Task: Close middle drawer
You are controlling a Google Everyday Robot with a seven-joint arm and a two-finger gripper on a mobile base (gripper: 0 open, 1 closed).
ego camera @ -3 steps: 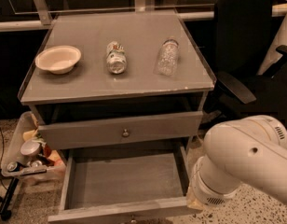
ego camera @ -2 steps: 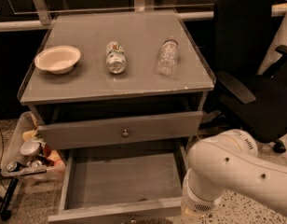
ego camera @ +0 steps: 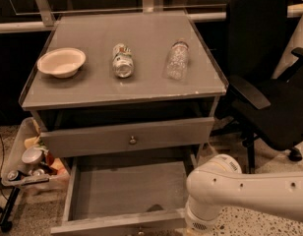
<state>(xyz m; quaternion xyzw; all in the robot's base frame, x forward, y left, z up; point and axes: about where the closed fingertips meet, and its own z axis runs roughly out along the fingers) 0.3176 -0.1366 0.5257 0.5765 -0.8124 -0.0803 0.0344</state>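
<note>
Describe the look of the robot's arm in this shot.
The arm is a thick, smooth white tube with rounded ends and a few small dark dots along its shell. A textured ring circles the cylindrical joint at its end. No cables or lettering show. The gripper is out of view, apparently below the picture's bottom edge.

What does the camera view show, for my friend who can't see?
The middle drawer of a grey cabinet stands open and bare, with a white robot arm by its front right corner; the gripper is out of sight below the picture. On top sit a bowl, a can and a bottle.
</note>
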